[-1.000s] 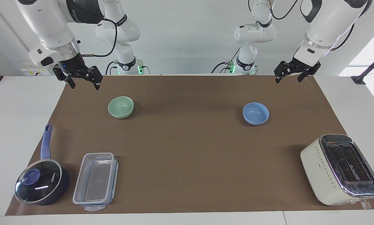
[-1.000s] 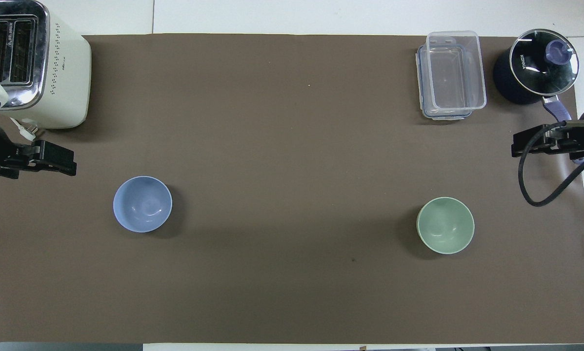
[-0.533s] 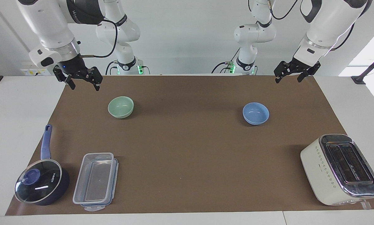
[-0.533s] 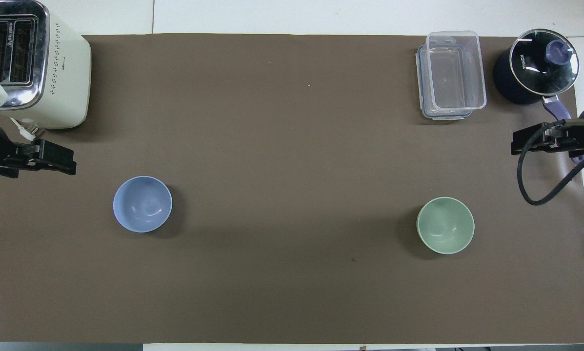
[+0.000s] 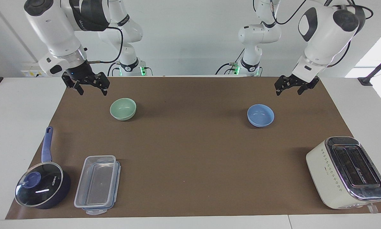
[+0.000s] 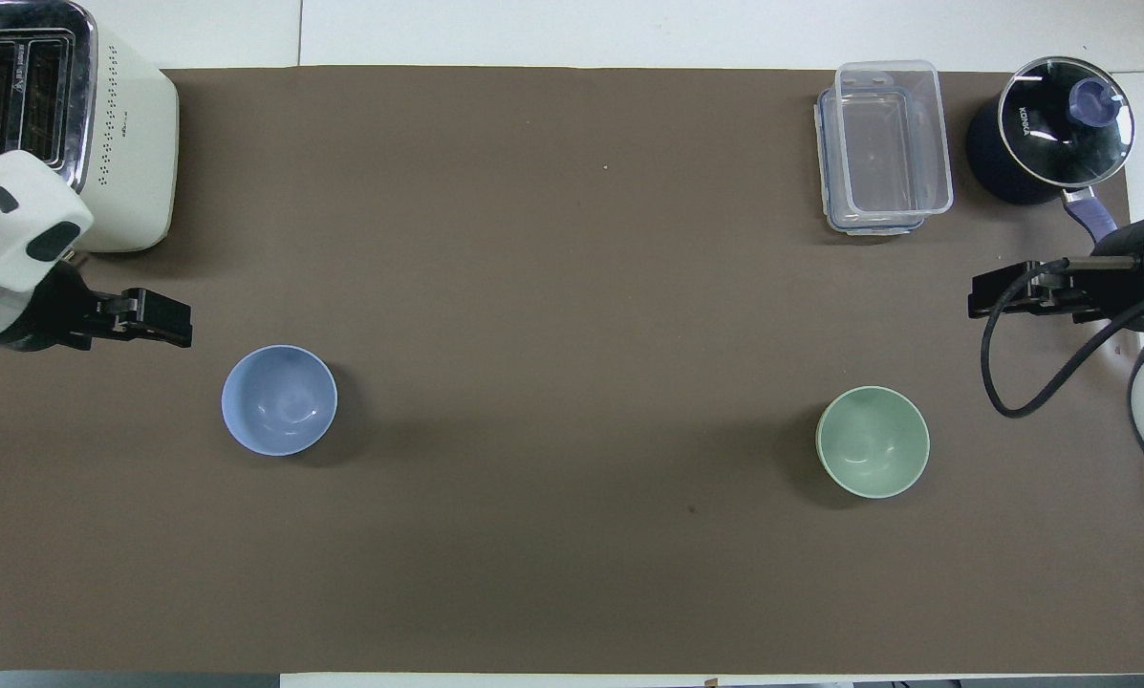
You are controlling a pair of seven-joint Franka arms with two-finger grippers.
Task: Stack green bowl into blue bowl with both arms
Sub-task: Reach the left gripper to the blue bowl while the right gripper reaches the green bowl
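Note:
The green bowl (image 5: 123, 108) (image 6: 873, 441) stands upright and empty on the brown mat toward the right arm's end. The blue bowl (image 5: 260, 115) (image 6: 279, 399) stands upright and empty toward the left arm's end. My right gripper (image 5: 92, 93) (image 6: 987, 304) is open and empty, raised over the mat beside the green bowl, apart from it. My left gripper (image 5: 288, 92) (image 6: 172, 331) is open and empty, raised over the mat beside the blue bowl, apart from it.
A cream toaster (image 5: 346, 171) (image 6: 103, 134) stands farther from the robots at the left arm's end. A dark blue lidded saucepan (image 5: 40, 187) (image 6: 1049, 134) and a clear plastic container (image 5: 96, 184) (image 6: 882, 143) stand farther out at the right arm's end.
Both grippers have moved in from the mat's ends toward their bowls and come a little lower. The bowls have not moved.

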